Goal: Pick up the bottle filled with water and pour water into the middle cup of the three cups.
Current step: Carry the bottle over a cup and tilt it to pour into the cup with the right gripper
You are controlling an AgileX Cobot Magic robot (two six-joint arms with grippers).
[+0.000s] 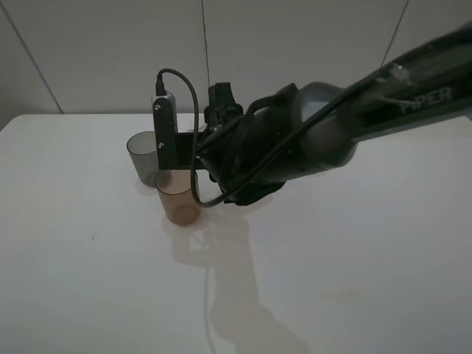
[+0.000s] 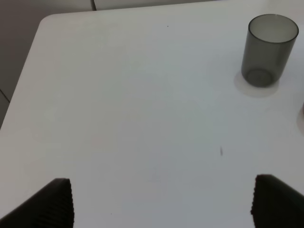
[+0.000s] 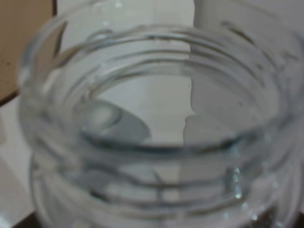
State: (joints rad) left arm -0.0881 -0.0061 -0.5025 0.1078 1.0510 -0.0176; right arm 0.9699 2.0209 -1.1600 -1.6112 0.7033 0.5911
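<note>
The bottle [image 3: 152, 123] fills the right wrist view, its open threaded neck turned toward the camera. A thin film of water [image 3: 109, 121] seems to lie inside. My right gripper holds it, though its fingers do not show. In the high view my right arm [image 1: 295, 147] reaches across above the cups and hides the bottle. The amber-brown middle cup [image 1: 178, 198] stands just below the wrist. The smoky grey cup [image 1: 141, 155] is behind it to the left, and it also shows in the left wrist view [image 2: 268, 50]. The mauve-pink cup is hidden. My left gripper [image 2: 161, 204] is open and empty over bare table.
The white table [image 1: 88, 280] ends at a far left corner [image 2: 47, 21] by the wall. The wrist camera mount and its cable [image 1: 166, 129] hang over the cups. An amber-brown patch [image 3: 19, 42] lies behind the bottle's neck.
</note>
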